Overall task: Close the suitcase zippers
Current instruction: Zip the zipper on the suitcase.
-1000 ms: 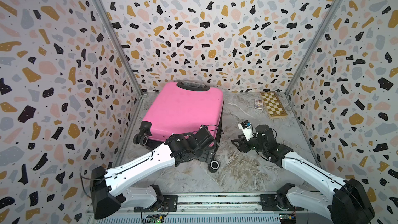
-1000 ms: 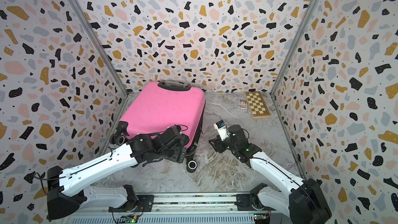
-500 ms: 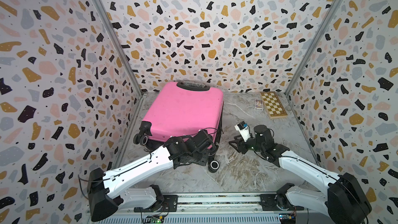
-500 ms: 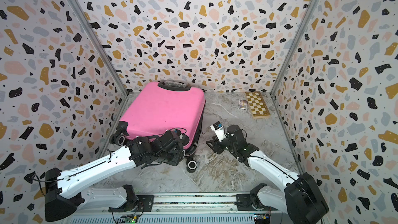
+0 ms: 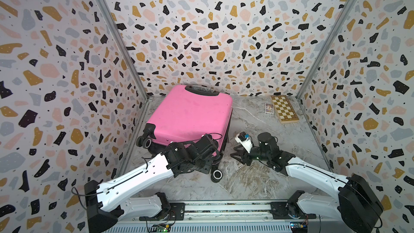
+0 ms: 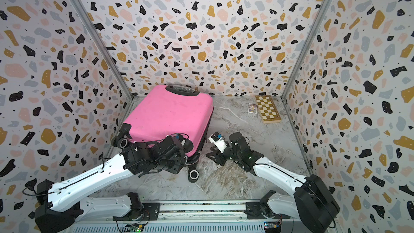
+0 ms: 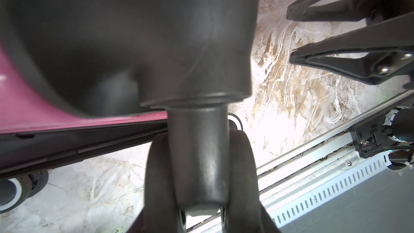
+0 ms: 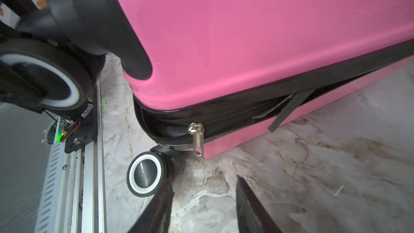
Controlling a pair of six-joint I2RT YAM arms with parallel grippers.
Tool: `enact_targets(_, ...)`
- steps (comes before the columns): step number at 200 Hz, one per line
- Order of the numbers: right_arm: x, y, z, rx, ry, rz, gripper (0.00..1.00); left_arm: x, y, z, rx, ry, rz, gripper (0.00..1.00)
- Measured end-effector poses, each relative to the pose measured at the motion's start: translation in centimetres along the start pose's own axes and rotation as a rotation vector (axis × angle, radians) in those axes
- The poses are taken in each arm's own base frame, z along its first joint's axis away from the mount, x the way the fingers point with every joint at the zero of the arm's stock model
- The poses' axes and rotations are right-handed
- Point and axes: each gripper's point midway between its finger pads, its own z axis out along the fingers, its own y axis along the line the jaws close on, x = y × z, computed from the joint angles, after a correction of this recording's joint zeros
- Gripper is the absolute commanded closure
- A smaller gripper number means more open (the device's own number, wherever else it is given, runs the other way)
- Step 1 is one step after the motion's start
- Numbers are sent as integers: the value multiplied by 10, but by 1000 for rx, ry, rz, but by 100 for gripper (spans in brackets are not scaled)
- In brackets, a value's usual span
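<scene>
A bright pink suitcase [image 5: 190,115] lies flat on a marble floor [image 5: 246,187], its wheeled end turned toward the robot. The black zippers [image 8: 235,112] run along the seam on the suitcase's side, between its 2 halves. A small silver zipper pull [image 8: 197,140] hangs from that band close to the suitcase's near wheel corner. Its long axis points straight down at the floor, crosswise to the band. On the corner side of the pull the band gapes open. Further along the suitcase's side a grey strap [image 8: 289,108] pokes out of the seam.

The right gripper [image 8: 203,182] sits low beside that side of the suitcase, jaws apart and empty. The pull lines up with the gap between them, just beyond the fingertips [image 8: 167,189] and not touching. This is the nearer arm. The tab shows its flat face to this gripper, so the jaws would likely meet its thin edges unless the wrist rolls first.

The left gripper [image 7: 199,137] is at the suitcase's near corner, its 2 fingers [image 7: 156,175] closed on a dark grey wheel post [image 7: 198,175], apparently bracing the suitcase.
</scene>
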Motion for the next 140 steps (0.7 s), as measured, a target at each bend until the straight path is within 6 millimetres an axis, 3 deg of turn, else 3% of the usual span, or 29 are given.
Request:
enact_targets(64, 23, 9, 23, -137, 71, 47, 54, 0, 0, -2, 4, -5, 4, 83)
enact_targets(140, 3, 6, 38, -250, 41, 28, 53, 0, 0, -2, 4, -5, 7, 84)
